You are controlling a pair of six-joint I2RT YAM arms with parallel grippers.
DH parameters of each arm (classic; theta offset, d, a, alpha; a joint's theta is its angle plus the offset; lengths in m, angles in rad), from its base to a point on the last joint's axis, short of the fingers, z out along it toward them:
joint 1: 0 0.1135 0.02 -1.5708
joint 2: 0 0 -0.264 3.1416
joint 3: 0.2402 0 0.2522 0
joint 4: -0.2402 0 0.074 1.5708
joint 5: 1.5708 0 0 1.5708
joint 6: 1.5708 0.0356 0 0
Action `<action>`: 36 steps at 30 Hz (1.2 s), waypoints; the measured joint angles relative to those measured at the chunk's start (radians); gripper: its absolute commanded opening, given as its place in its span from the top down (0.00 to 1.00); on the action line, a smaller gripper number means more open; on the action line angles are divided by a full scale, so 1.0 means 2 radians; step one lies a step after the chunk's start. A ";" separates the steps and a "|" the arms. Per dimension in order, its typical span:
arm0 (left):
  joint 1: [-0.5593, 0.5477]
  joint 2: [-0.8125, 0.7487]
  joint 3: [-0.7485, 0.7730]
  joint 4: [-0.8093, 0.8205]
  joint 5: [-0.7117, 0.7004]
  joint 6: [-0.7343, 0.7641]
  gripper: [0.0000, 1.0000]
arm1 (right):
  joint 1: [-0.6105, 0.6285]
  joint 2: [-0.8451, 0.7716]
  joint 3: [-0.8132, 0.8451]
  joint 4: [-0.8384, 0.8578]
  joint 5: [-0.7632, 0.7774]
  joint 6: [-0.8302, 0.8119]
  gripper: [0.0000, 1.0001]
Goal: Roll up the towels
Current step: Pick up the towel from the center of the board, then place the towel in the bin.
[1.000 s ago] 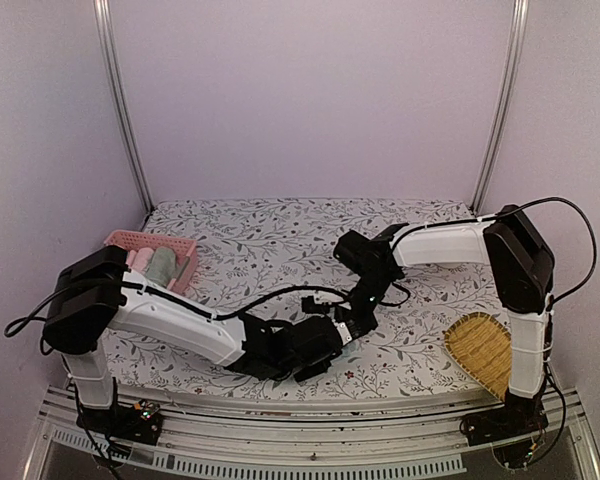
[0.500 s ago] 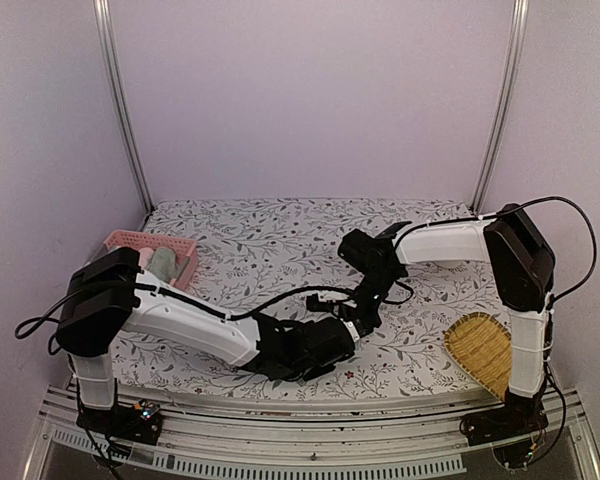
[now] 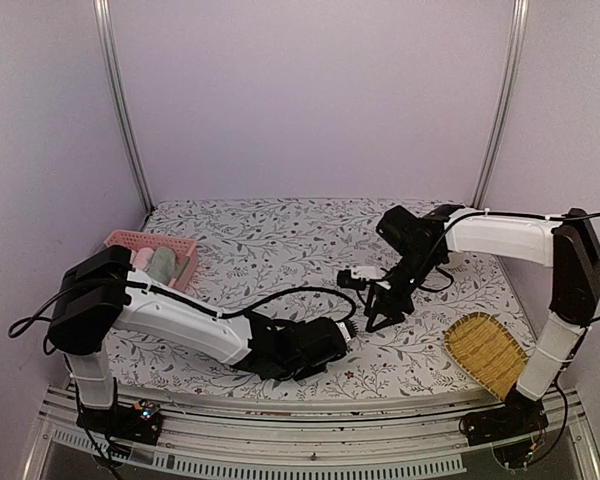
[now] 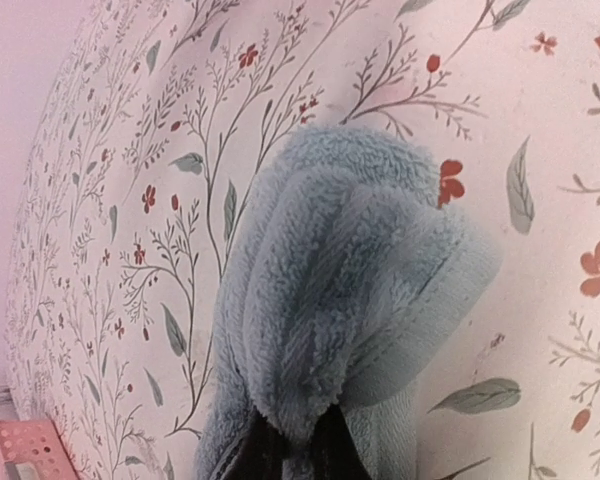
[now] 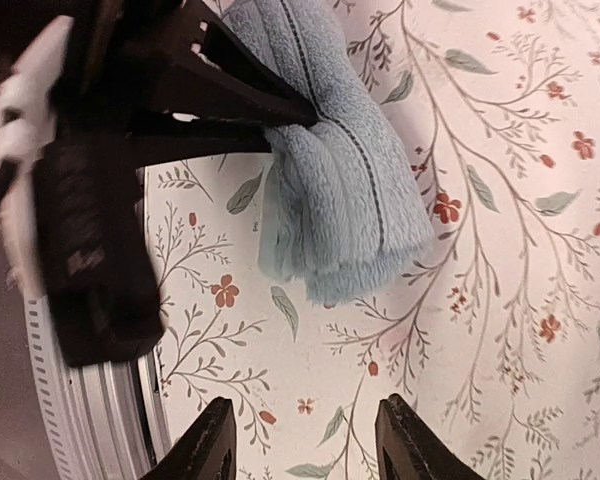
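Observation:
A light blue towel (image 4: 350, 290) lies in a thick roll on the floral table. My left gripper (image 4: 292, 440) is shut on its near end, with cloth pinched between the dark fingers. In the right wrist view the same towel (image 5: 340, 190) has the left gripper's black fingers (image 5: 230, 100) clamped on it. My right gripper (image 5: 308, 440) hangs open above the bare cloth, a short way off the roll's free end and holding nothing. From above, the left gripper (image 3: 330, 345) hides the roll and the right gripper (image 3: 372, 318) is just to its right. A pale sage green towel (image 3: 162, 266) sits rolled in the basket.
The pink lattice basket (image 3: 130, 240) stands at the left edge of the table. A woven bamboo tray (image 3: 480, 350) lies at the front right. The metal front rail (image 5: 90, 420) runs close to the blue roll. A black cable (image 3: 280, 295) arcs over the left arm.
My left gripper has shut on the blue towel. My right gripper has opened, let go and drawn back to the right, its arm swinging outward.

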 measured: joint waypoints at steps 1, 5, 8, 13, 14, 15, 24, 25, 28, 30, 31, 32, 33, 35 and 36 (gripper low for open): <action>0.003 -0.005 -0.002 -0.003 0.000 -0.001 1.00 | -0.006 -0.021 -0.006 -0.001 0.000 0.001 0.48; 0.016 -0.024 -0.014 -0.025 -0.003 -0.006 1.00 | -0.030 -0.082 -0.025 0.005 -0.002 0.013 0.47; 0.031 -0.038 -0.023 -0.038 -0.004 -0.012 1.00 | -0.045 -0.101 -0.039 0.021 -0.005 0.029 0.47; 0.079 -0.075 -0.040 -0.068 -0.009 -0.025 1.00 | -0.075 -0.118 -0.092 0.075 -0.013 0.051 0.37; 0.091 -0.083 -0.040 -0.076 -0.014 -0.028 1.00 | -0.085 -0.125 -0.113 0.098 -0.013 0.055 0.37; 0.099 -0.089 -0.040 -0.081 -0.019 -0.030 1.00 | -0.091 -0.129 -0.125 0.109 -0.010 0.057 0.14; 0.168 -0.130 -0.040 -0.123 -0.079 -0.043 1.00 | -0.109 -0.144 -0.151 0.167 -0.002 0.075 0.01; 0.176 -0.135 -0.040 -0.126 -0.085 -0.043 1.00 | -0.109 -0.144 -0.151 0.169 -0.002 0.075 0.01; 0.201 -0.152 -0.040 -0.133 -0.101 -0.043 1.00 | -0.109 -0.144 -0.151 0.172 -0.002 0.076 0.01; 0.215 -0.162 -0.040 -0.139 -0.111 -0.042 1.00 | -0.109 -0.144 -0.151 0.173 -0.002 0.076 0.01; 0.231 -0.172 -0.040 -0.140 -0.115 -0.041 1.00 | -0.109 -0.144 -0.151 0.173 -0.002 0.076 0.01; 0.241 -0.177 -0.040 -0.140 -0.118 -0.039 1.00 | -0.109 -0.144 -0.151 0.173 -0.003 0.077 0.01; 0.255 -0.183 -0.040 -0.141 -0.122 -0.037 1.00 | -0.109 -0.144 -0.151 0.174 -0.003 0.076 0.01; 0.283 -0.193 -0.040 -0.142 -0.130 -0.035 1.00 | -0.109 -0.144 -0.151 0.174 -0.003 0.077 0.01; 0.295 -0.195 -0.039 -0.142 -0.133 -0.035 1.00 | -0.109 -0.144 -0.151 0.175 -0.003 0.076 0.01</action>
